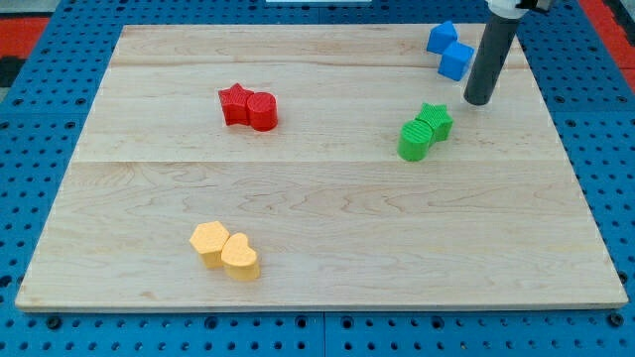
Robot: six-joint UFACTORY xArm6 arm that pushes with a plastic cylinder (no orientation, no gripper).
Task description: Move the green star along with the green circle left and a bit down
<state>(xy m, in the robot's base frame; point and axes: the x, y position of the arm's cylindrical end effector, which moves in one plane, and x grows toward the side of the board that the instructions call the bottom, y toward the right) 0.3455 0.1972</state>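
Observation:
The green star (436, 120) and the green circle (415, 140) touch each other right of the board's middle, the circle at the star's lower left. My tip (478, 101) stands a little to the upper right of the star, apart from it, with a small gap between them.
Two blue blocks (449, 50) sit at the view's top right, just left of the rod. A red star (235, 102) and red circle (263, 111) touch at upper left. A yellow hexagon (209, 241) and yellow heart (240, 258) touch at lower left. The wooden board (327, 218) lies on a blue pegboard.

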